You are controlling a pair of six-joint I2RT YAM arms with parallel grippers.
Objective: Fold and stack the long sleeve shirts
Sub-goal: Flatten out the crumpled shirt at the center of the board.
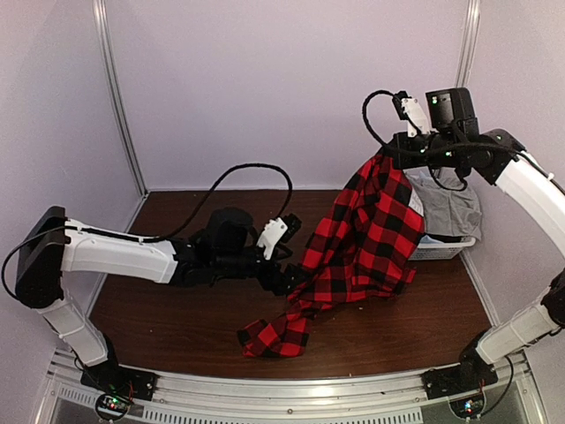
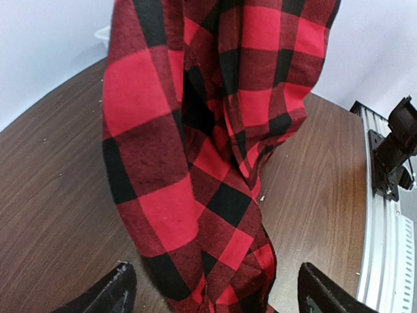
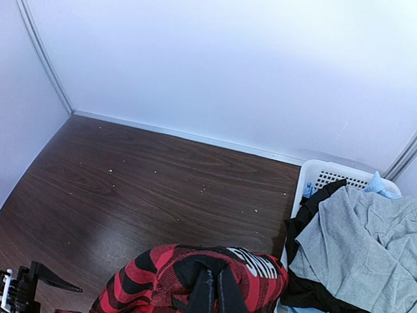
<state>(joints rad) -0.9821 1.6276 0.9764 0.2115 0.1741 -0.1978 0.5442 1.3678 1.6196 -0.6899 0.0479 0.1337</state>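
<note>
So the right gripper [image 1: 390,159] is up high at the back right, pinched fully shut on a bunch of the red-and-black flannel shirt [image 1: 366,234]. From its own wrist view you can see the two fingers [image 3: 207,292] pressed together with the checked cloth bunched around them.

The shirt hangs from that grip like a curtain and slopes down toward the middle of the worktop [image 1: 177,318]. Its lowest bit lies crumpled on the wood near the front edge. Can't really tell which part is the sleeve and which is the body, it's all folds.

The left gripper [image 1: 284,256] sits low, right at the left edge of the hanging cloth, with its jaws spread wide. In the left wrist view the fabric drops down between the two fingers [image 2: 111,293], with a gap on either side, so it has hold of nothing.

Over on the right, just beside the hanging shirt, there's a white mesh basket [image 1: 441,249] with a grey garment [image 1: 450,208] piled on top. The right wrist view also shows something black [image 3: 306,215] under the grey, plus a scrap of light blue [image 3: 378,186] at the rim.
</note>
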